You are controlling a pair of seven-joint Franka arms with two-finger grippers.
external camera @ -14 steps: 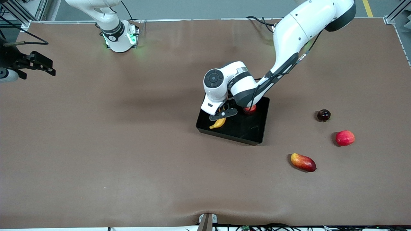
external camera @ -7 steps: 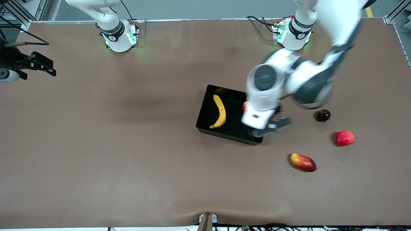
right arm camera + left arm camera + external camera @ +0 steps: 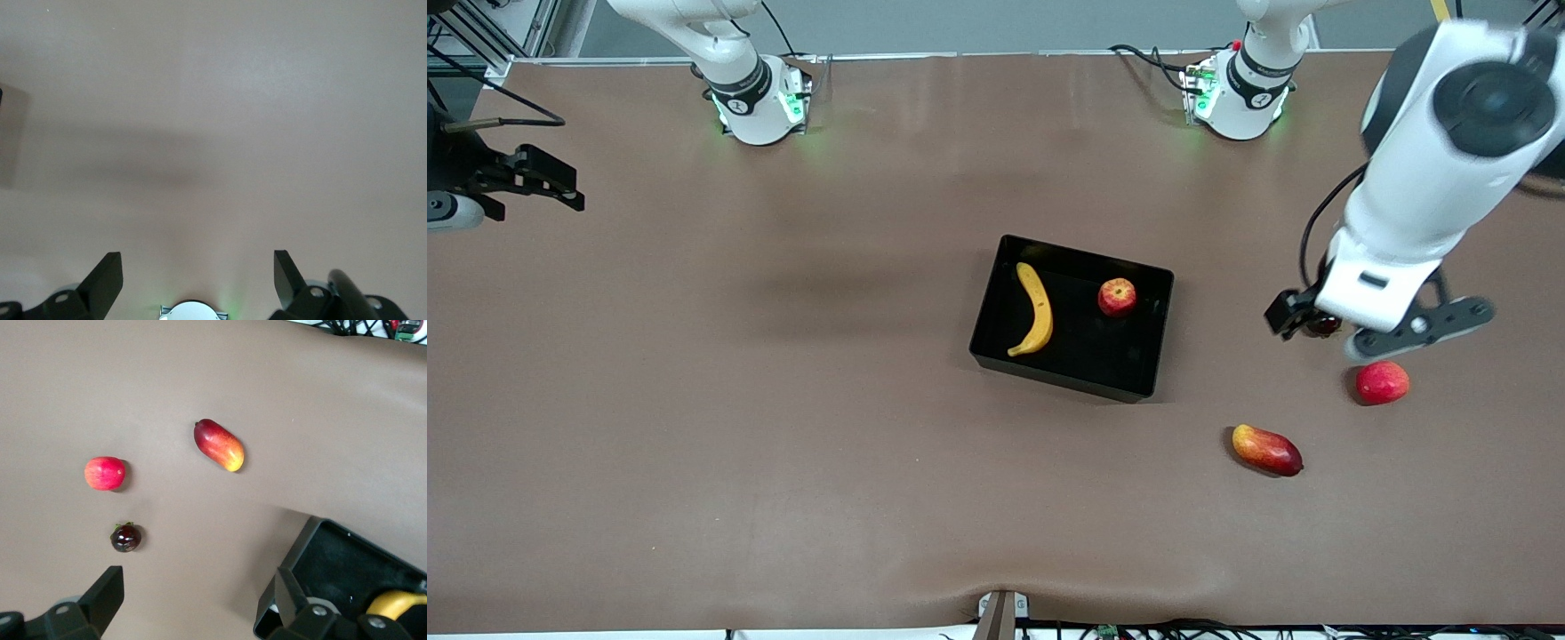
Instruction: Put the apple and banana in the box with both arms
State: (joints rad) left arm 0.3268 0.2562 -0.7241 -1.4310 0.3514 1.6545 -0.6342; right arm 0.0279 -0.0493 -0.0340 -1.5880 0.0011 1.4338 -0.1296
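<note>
You see the banana (image 3: 1035, 309) and the apple (image 3: 1117, 297) both lying apart in the box (image 3: 1071, 374) at mid-desk, the apple toward the left arm's end. Your left gripper (image 3: 193, 600) hangs with jaws wide and empty over the brown desk (image 3: 783, 400) above a small dark fruit (image 3: 125, 537), with a pinkish-red round fruit (image 3: 1382, 382) and a red-yellow mango-like fruit (image 3: 1266, 450) nearby. Your right gripper (image 3: 195, 277) waits at the right arm's end of the desk, jaws wide and empty.
</note>
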